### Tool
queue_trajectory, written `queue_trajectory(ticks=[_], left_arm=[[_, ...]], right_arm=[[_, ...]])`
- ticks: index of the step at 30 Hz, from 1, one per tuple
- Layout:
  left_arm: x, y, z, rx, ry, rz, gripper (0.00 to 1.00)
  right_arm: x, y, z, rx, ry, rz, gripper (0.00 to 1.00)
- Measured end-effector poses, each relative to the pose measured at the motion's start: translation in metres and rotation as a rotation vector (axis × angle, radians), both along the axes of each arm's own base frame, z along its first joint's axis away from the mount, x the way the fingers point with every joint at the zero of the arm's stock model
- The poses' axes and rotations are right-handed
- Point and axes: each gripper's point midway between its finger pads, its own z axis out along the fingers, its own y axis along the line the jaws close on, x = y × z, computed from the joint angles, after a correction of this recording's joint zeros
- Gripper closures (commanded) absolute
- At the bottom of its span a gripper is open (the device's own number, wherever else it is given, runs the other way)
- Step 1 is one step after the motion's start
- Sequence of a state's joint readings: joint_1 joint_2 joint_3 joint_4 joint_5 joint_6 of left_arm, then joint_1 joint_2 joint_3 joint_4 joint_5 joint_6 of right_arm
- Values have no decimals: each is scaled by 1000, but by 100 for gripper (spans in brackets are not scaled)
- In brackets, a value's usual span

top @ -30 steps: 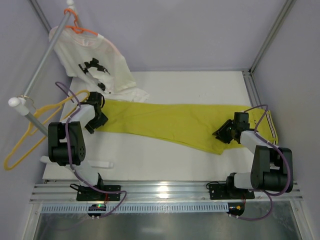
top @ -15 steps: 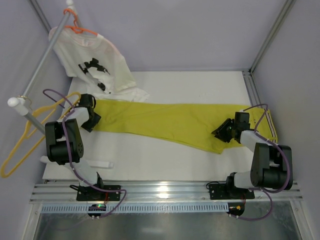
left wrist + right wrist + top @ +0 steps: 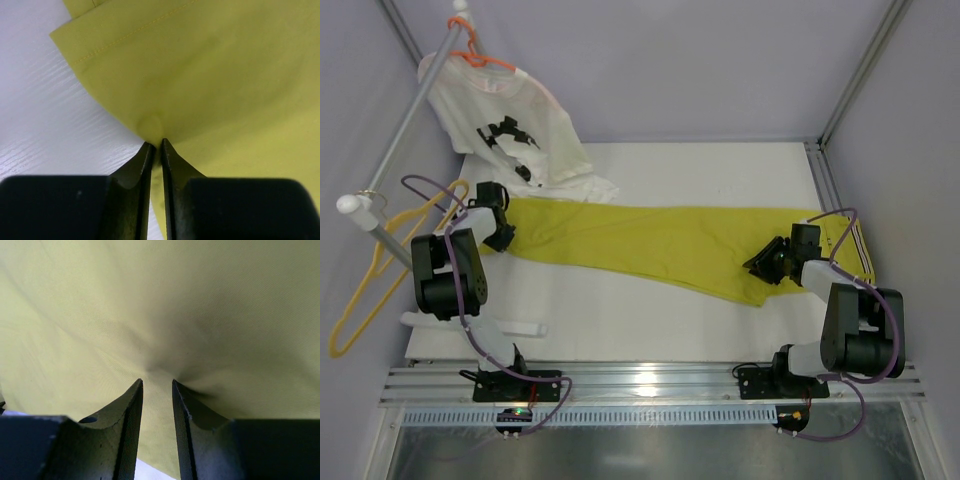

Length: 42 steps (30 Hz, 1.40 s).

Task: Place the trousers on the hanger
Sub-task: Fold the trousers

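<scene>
Only your left grip is on the trousers (image 3: 650, 245) right now, and they lie stretched flat across the middle of the worktop (image 3: 650, 315). Your left gripper (image 3: 502, 233) sits at the cloth's left end, jaws pinched almost together on the very edge, with a small pucker at the tips. Your right gripper (image 3: 761, 268), lower right, has jaws narrowly apart with nothing clamped between them. The hanger (image 3: 438, 200) hangs at far left, clear of the trousers.
</scene>
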<state>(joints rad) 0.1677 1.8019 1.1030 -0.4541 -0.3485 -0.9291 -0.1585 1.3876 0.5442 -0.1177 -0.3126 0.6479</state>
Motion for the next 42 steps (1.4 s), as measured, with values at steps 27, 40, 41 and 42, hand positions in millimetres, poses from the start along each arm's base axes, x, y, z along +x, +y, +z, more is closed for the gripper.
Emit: queue_trajectory(ticks=[27,40,41,42], left_arm=[[-14,17,3,55,110,51,91],[-18,19,5,62,148,68,99],[-18,19,4,63,156,72,100],[-18,20,4,63,163,74,99]], right_arm=[[2,-2,0,38,4,-4,66],[1,-3,-1,59,9,-9,66],[1,-3,-1,61,10,-10,66],[1,-3,-1,62,11,-10,66]])
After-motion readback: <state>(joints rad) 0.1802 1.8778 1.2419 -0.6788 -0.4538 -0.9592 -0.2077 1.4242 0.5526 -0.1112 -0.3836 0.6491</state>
